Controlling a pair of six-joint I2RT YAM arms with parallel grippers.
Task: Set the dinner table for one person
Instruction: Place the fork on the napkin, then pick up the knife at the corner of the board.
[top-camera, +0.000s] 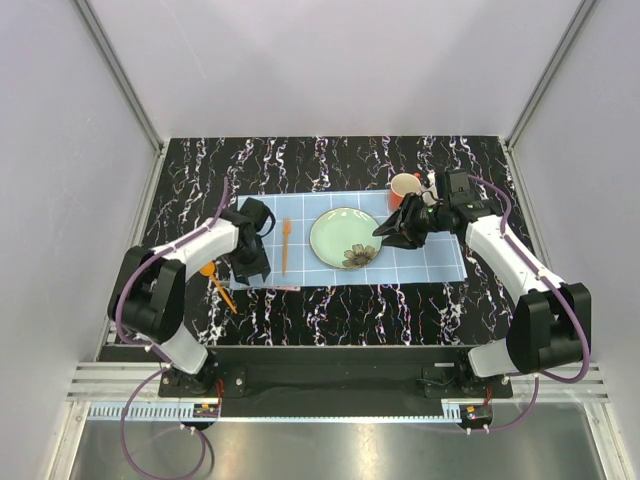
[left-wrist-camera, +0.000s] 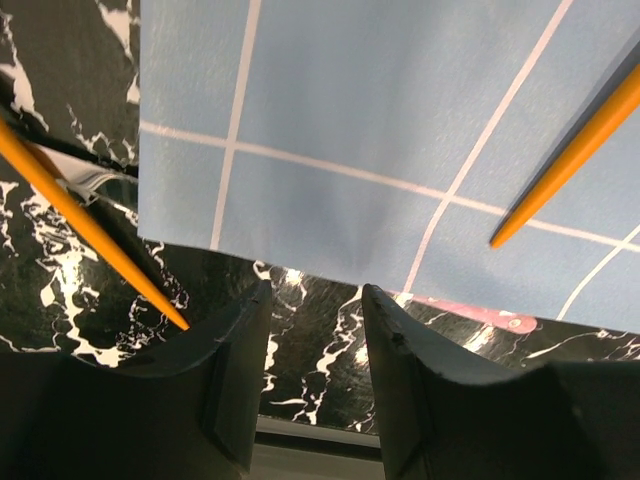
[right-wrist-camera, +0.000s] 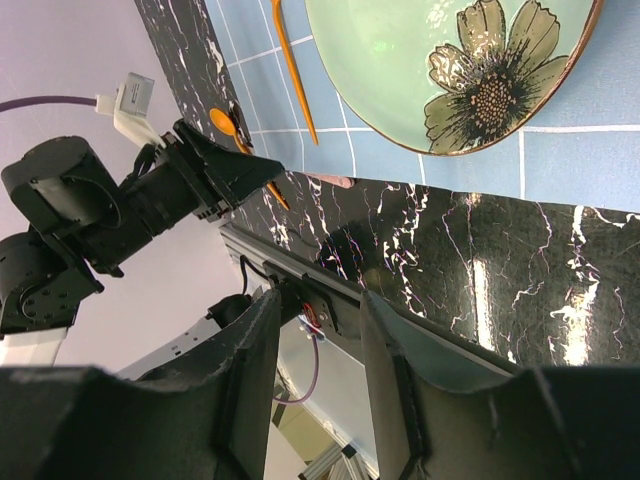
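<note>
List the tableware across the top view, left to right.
Orange spoon → orange fork → green flowered plate → red cup.

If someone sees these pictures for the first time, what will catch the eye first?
The pale green plate with its flower print stands out most, lying in the middle of the light blue placemat on the black, white-veined dinner table. An orange fork lies on the mat just left of it. A reddish-orange cup stands by the mat's far edge, to the right of the plate.
</note>
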